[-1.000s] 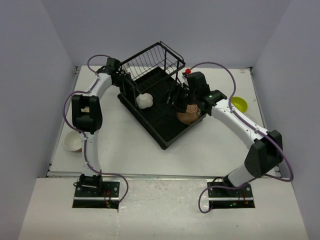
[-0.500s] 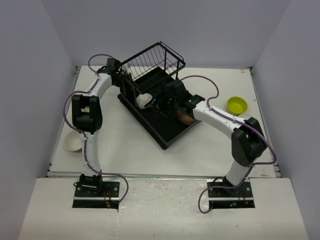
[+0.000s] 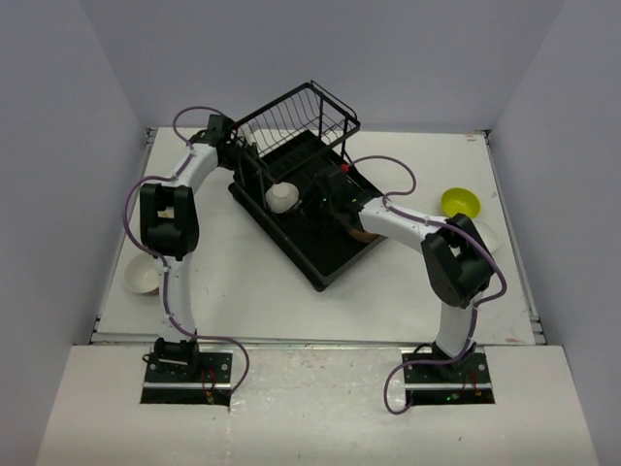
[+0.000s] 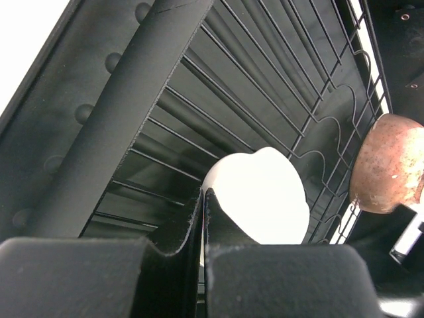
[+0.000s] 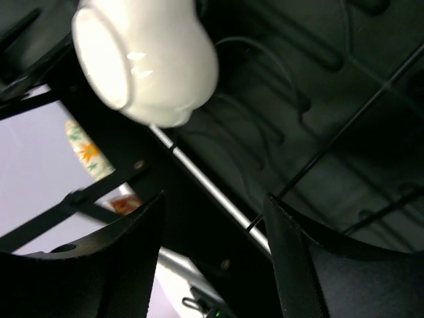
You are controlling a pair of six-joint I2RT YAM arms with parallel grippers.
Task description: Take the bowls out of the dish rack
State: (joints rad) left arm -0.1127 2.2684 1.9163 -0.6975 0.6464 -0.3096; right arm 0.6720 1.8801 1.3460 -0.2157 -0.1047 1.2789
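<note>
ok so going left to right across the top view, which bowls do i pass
white bowl out at the left edge → second white bowl in the dish rack → tan-brown bowl, partly under the right arm → lime-green bowl

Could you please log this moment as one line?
left gripper: shut, beside white bowl | right gripper: open, over dish rack | brown bowl: in rack

Soft, even overhead light fills the top view, leaving only faint shadows. The right wrist view is dim; the white bowl [image 5: 142, 59] glares at upper left, the bottom foreground blurred
</note>
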